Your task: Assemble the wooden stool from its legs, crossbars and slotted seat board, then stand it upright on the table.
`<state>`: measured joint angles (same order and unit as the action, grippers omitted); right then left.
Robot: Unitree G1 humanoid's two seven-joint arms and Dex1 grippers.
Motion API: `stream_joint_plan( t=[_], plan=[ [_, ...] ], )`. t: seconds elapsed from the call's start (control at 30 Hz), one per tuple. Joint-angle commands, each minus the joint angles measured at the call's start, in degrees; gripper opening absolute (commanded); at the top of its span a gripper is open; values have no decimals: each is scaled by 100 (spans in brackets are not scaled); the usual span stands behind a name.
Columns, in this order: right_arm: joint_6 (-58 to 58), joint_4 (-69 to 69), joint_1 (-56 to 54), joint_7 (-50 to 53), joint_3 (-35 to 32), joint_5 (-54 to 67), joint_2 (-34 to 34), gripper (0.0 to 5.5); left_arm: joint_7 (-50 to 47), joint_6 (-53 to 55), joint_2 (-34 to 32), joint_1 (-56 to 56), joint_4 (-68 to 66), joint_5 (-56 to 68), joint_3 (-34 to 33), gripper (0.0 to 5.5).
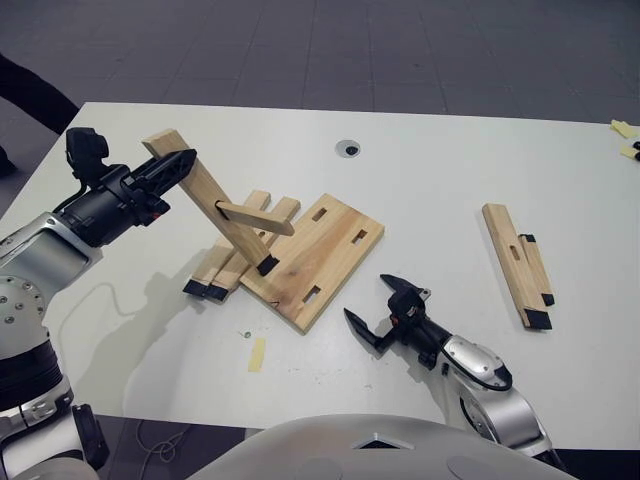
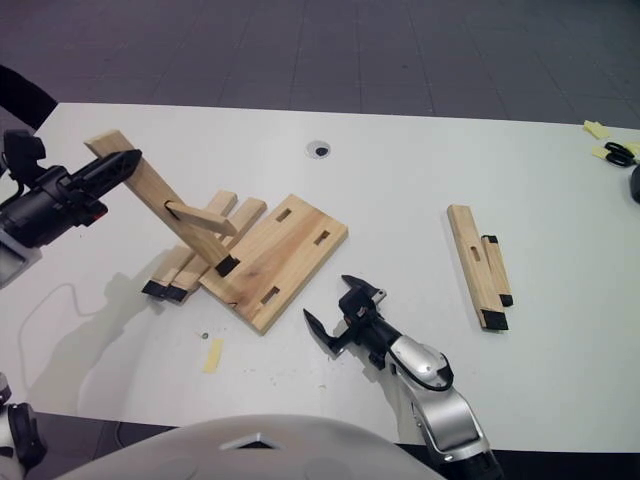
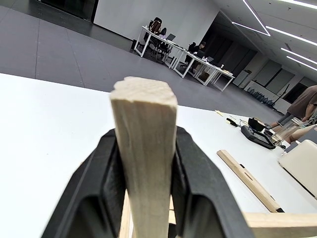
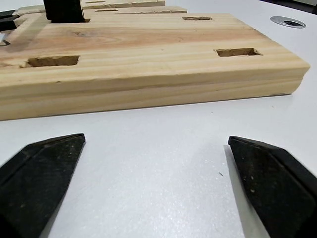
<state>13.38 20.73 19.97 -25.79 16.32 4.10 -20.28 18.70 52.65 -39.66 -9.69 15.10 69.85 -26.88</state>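
My left gripper (image 1: 172, 166) is shut on the upper end of a wooden leg (image 1: 215, 205) with a crossbar (image 1: 255, 218) stuck through it. The leg slants down, its black-capped foot resting on the slotted seat board (image 1: 318, 258). In the left wrist view the leg's end (image 3: 144, 148) is clamped between the black fingers (image 3: 195, 183). Two more legs (image 1: 235, 255) lie flat beside the board on its left. Another leg with a crossbar (image 1: 520, 262) lies at the right. My right gripper (image 1: 382, 312) rests open on the table just in front of the board's near edge (image 4: 148, 91).
A small round grommet (image 1: 348, 149) sits in the table toward the back. A yellow tape scrap (image 1: 257, 354) and a tiny screw-like bit (image 1: 242, 334) lie near the front. Scissors and yellow scraps (image 2: 618, 150) rest at the far right edge.
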Motion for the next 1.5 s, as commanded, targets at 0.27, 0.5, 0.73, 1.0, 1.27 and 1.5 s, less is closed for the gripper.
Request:
stream_joint_plan(
  t=[0.27, 0.5, 0.73, 1.0, 1.27, 1.5],
  plan=[
    [42, -206, 11, 11, -4, -62, -14, 540, -59, -6, 40, 214, 380, -298, 186, 104],
    [-30, -247, 1, -11, -50, -102, -70, 540, 13, -717, 153, 1434, 1425, -1512, 742, 104],
    [-23, -192, -29, 0, -33, -178, -103, 540, -339, -1132, 568, 2523, 2064, -2107, 1410, 104],
    [209, 154, 35, 136, -84, -214, -68, 540, -796, -972, 360, 3003, 1915, -2803, 1841, 104],
    [339, 180, -220, 193, -70, -308, -70, 540, -795, -1375, 576, 2723, 1751, -2891, 2131, 104],
    [362, 4, -641, 75, -176, -294, -153, 540, -566, -1694, 787, 1746, 1674, -2235, 1845, 104]
  ],
)
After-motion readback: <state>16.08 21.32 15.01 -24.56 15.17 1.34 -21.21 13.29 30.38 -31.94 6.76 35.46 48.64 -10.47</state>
